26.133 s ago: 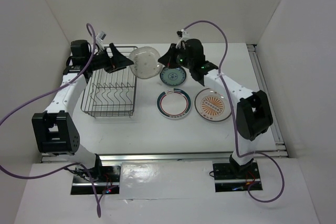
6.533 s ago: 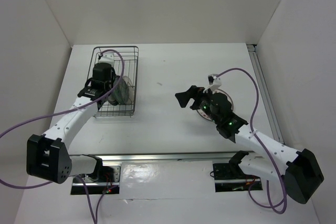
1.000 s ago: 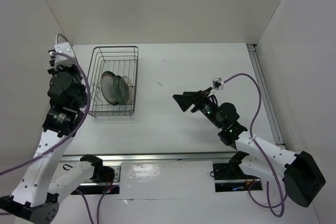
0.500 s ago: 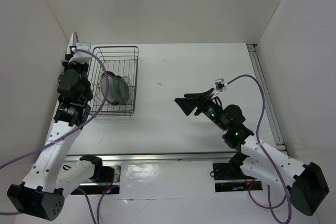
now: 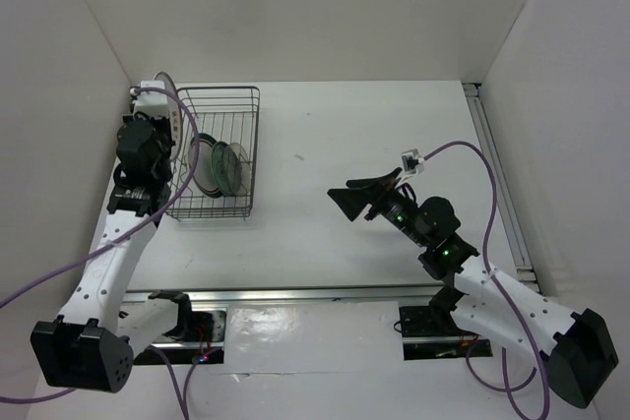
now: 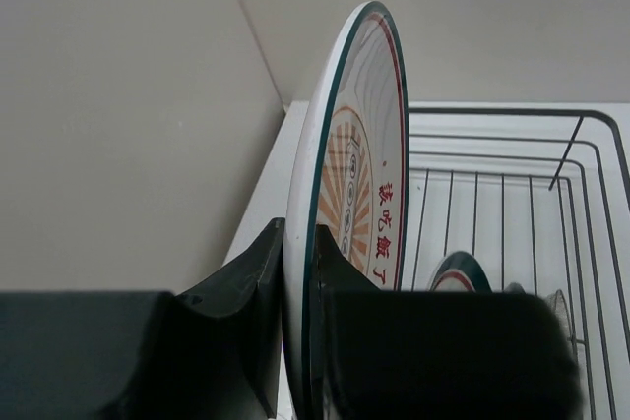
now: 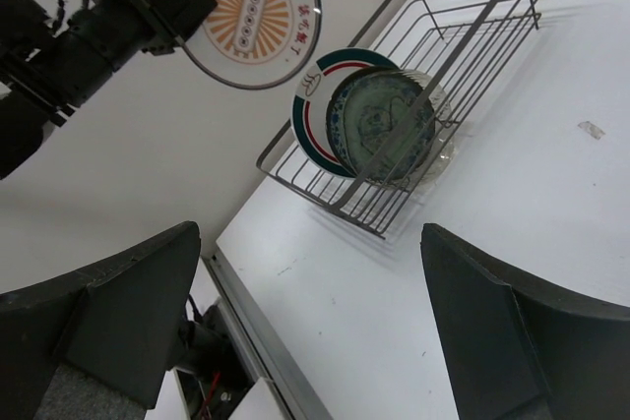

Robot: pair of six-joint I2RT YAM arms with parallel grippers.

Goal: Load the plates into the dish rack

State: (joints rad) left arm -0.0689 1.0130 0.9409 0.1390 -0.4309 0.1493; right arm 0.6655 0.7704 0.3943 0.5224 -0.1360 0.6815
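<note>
L gripper [image 6: 300, 268] is clamping the sunburst plate [image 6: 366, 145] by its lower edge, w/ dark jaws pressing on either face. Plate is standing upright, nearly edge-on to cam, showing orange rays & red characters on its R face and a green ring round the rim. Dish rack [image 6: 512, 112] is sitting behind, to the R, on the white table [image 6: 268, 199]. A green-red ringed plate [image 6: 458, 265] is poking up inside the rack, low in frame. Pale walls [image 6: 118, 95] are meeting in a corner behind.
</note>
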